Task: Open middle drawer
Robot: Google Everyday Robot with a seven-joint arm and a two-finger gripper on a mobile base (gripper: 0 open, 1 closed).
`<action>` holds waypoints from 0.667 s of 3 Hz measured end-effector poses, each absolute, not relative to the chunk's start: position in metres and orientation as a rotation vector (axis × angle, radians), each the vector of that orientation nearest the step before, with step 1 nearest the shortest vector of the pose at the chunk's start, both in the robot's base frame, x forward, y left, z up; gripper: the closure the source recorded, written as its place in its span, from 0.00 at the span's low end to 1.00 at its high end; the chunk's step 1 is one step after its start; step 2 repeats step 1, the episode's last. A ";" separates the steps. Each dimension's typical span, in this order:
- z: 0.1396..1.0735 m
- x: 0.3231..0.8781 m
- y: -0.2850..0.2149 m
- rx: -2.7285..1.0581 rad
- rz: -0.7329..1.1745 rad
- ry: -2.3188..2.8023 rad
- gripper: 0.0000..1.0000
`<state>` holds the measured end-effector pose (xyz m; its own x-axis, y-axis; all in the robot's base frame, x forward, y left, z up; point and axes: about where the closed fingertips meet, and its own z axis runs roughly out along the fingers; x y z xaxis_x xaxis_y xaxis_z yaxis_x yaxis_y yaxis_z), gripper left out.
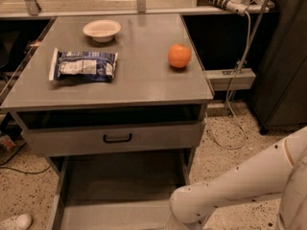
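Observation:
The middle drawer (112,139) is a grey front with a small black bar handle (117,138), just under the table top. It sits slightly forward, with a dark gap above it. Below it, a larger grey drawer (120,186) is pulled out and its inside shows empty. My white arm (225,195) comes in from the lower right, with its rounded joint at the bottom edge in front of the pulled-out drawer. My gripper is out of view, below the bottom edge of the frame.
On the grey table top (144,85) lie a white bowl (101,29), a blue snack bag (84,66) and an orange (179,56). A cable (240,66) hangs at the right beside a dark cabinet (283,61). A white shoe (17,222) is at the lower left on the speckled floor.

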<state>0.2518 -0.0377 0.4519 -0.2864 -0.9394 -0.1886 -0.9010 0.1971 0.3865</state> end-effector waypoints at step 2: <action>0.452 0.252 -0.038 1.820 -0.660 -2.360 0.00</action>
